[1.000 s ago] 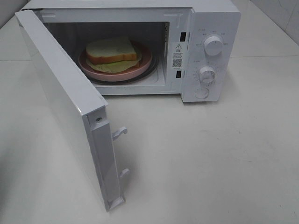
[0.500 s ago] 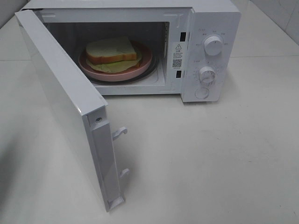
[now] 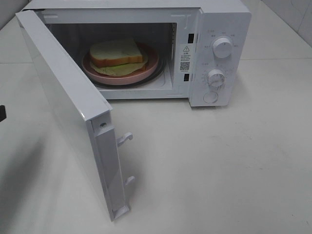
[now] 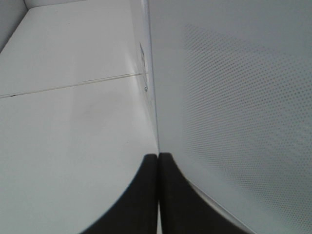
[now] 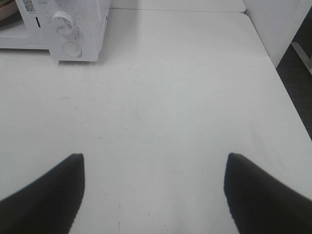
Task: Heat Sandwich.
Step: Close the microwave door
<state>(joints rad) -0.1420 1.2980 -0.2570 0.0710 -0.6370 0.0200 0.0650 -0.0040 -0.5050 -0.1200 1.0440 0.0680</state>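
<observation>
square pale-bread sandwich [image 3: 117,52] on round plate [image 3: 146,70].

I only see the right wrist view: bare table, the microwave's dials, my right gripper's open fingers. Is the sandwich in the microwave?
Observer: Yes. The sandwich sits on a pink plate inside the microwave.
Operator: Door closed?
Observer: No. The door stands wide open, swung out to the left side.
Operator: Where is the left gripper?
Observer: The left gripper is shut, close beside the door's dotted outer face. I cannot tell whether it touches.
</observation>
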